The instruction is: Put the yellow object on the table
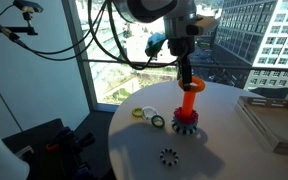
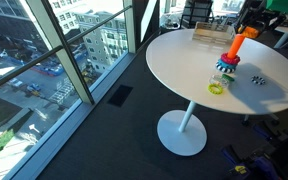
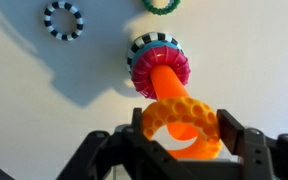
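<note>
The yellow object (image 3: 189,117) is an orange-yellow perforated collar at the top of the tall orange peg (image 3: 161,82). My gripper (image 3: 180,125) is closing on it, one jaw on each side. The peg stands on a stack of pink and black-white gears (image 3: 159,62) on the round white table (image 3: 44,95). In both exterior views the gripper (image 1: 188,78) (image 2: 246,27) comes down from above onto the collar (image 1: 190,87) (image 2: 242,36) at the peg's top, with the table (image 1: 224,150) (image 2: 184,60) below.
A black-white gear ring (image 3: 63,19) (image 1: 168,156) lies apart from the peg. A green ring (image 3: 162,5) (image 1: 157,121) and a small pale yellow-green ring (image 1: 141,113) (image 2: 217,87) lie near the base. A flat box (image 1: 274,120) sits toward the table's edge. Tall windows (image 2: 74,60) stand beside the table.
</note>
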Controlling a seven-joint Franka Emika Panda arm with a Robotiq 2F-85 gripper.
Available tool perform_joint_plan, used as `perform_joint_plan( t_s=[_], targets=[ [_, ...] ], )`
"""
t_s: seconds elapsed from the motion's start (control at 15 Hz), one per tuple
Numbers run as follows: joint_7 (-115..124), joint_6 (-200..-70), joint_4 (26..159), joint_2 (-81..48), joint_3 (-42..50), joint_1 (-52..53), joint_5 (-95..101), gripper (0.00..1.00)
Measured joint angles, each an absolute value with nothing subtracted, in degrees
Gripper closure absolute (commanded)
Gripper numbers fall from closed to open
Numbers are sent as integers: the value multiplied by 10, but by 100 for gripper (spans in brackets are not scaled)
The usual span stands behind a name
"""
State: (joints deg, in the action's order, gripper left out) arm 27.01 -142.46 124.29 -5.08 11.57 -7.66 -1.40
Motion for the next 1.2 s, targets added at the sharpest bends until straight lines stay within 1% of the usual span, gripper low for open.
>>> perform_joint_plan(
  t_s=[0.13, 0.2, 0.67, 0.87, 1.2],
  targets=[
    [270, -1425, 1243, -50, 115, -77, -14, 57],
    [270, -1425, 1243, -49, 114, -77, -14, 60],
    [262, -1425, 1251, -34, 94, -71, -14, 60],
    [255, -1425, 1256, -29, 84, -66, -14, 62],
    [235, -1425, 1267, -30, 73, -60, -14, 57]
  ],
)
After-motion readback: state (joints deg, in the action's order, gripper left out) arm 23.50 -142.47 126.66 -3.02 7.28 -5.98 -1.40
